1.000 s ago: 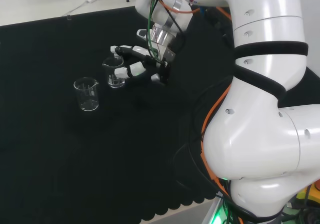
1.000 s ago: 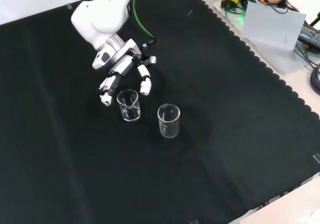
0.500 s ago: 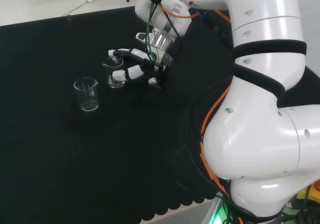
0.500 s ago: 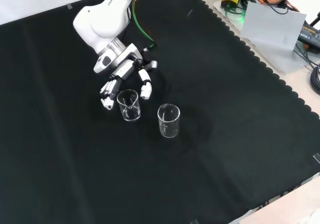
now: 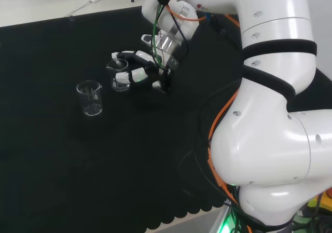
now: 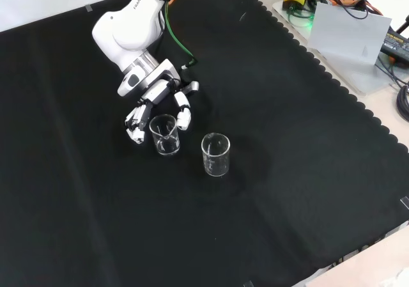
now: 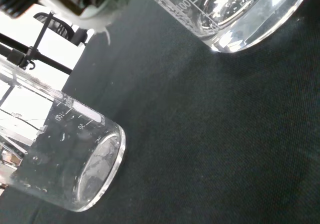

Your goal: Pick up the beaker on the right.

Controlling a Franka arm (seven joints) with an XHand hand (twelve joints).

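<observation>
Hand cups one clear beaker; second beaker stands apart.

Two clear beakers upright on black cloth.

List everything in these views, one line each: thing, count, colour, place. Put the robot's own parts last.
Beaker at the hand: one, clear glass, upright on the cloth, fingers on both sides of it in the front view.
Second beaker: one, clear glass, upright, right of the first in the front view, apart from the hand.
Cloth: one, black, covering the bench.
Grey panel: one, off the cloth at the front view's upper right.
Arm: one, white.
Hand: one, black and white, fingers partly curled beside the first beaker.
</observation>
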